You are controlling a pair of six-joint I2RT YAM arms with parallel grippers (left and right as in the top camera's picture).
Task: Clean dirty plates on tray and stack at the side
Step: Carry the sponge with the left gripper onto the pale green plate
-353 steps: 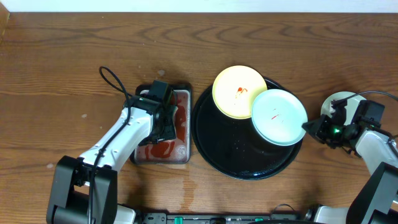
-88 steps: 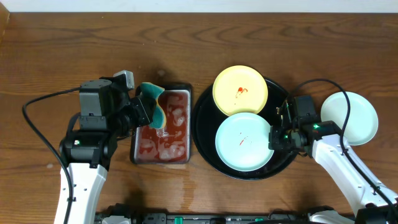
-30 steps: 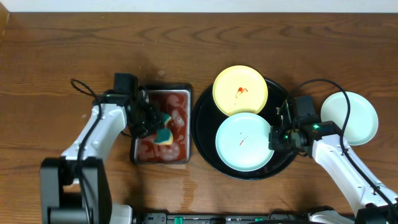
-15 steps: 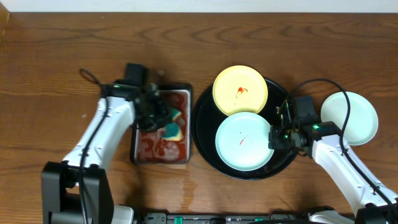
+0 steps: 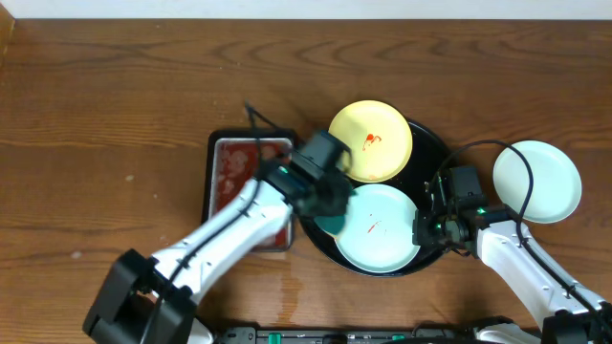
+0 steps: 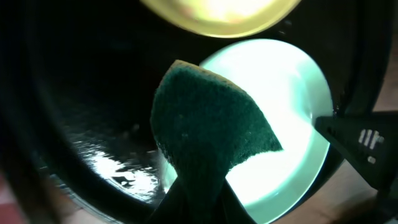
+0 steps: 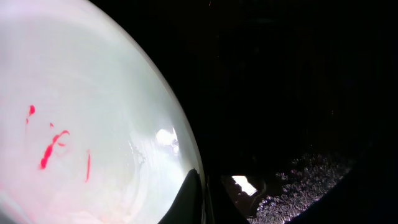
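Note:
The black tray [image 5: 433,159] holds a pale yellow plate [image 5: 371,141] with a red smear at its back. In front of it lies a mint-white plate [image 5: 382,229] marked with thin red streaks [image 7: 53,144]. My left gripper [image 5: 328,204] is shut on a dark green sponge [image 6: 208,127], which sits over that plate's left edge [image 6: 292,93]. The right gripper [image 5: 422,229] is shut on the same plate's right rim, one dark finger [image 7: 188,198] lying on its inner face. A second mint-white plate [image 5: 536,182] rests on the table right of the tray.
A small rectangular metal tray [image 5: 229,168] of red liquid stands just left of the black tray, partly under my left arm. Wood table surrounds everything. The right arm's cable loops above the right gripper, between tray and side plate.
My left arm has swung right from the metal tray, carrying the sponge onto the black tray at the streaked plate's left edge. The right gripper has stayed on the plate's rim.

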